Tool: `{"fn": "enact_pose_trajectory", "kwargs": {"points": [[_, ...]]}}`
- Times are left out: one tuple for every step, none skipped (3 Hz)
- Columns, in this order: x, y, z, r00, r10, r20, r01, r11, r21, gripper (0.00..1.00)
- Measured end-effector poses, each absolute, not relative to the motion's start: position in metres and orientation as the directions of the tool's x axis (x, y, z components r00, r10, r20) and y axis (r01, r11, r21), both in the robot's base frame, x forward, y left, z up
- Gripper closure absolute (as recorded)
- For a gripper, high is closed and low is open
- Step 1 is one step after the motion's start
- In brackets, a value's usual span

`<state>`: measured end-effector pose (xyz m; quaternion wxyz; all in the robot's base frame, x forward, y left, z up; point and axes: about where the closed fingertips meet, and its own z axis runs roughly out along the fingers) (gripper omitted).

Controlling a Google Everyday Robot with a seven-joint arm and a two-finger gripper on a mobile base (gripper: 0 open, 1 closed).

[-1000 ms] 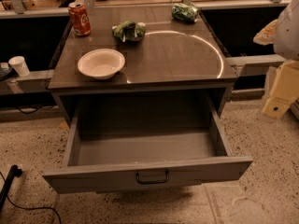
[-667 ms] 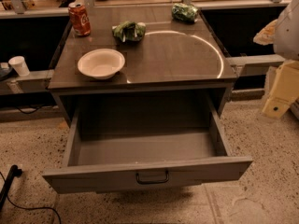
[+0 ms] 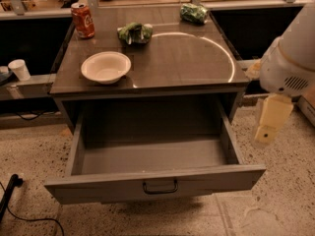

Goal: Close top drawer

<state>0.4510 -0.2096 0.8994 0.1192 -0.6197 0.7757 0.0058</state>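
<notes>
The top drawer [image 3: 98,189] is a wide grey metal drawer, pulled far out of the cabinet toward me. Its deep box is empty. A small black bail handle [image 3: 160,187] sits at the centre of its flat front. My gripper [image 3: 269,123] hangs from the white arm [image 3: 290,63] at the right. It is beside the drawer's right side wall, above the floor and apart from the drawer.
The cabinet top [image 3: 192,65] bears a white bowl [image 3: 105,67], a red soda can [image 3: 82,20] and two green snack bags [image 3: 135,32] [image 3: 193,13]. A white cup [image 3: 19,69] stands on a ledge at the left. A black cable [image 3: 11,190] lies on the floor at the lower left.
The arm and gripper have moved left and a little down, closer to the drawer's right side. The drawer has not moved.
</notes>
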Motion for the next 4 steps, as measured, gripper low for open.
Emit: {"fn": "enact_pose_trajectory", "kwargs": {"points": [[0.447,-0.204,0.83,-0.207,-0.959,-0.194,-0.97,0.228,-0.088,0.16],[0.442,-0.199,0.788,-0.208,-0.952,-0.226,-0.971,0.228,-0.066,0.39],[0.437,-0.195,0.769,-0.2,-0.942,-0.269,-0.975,0.218,-0.038,0.62],[0.432,-0.19,0.764,-0.182,-0.938,-0.296,-0.981,0.193,-0.011,0.85]]}}
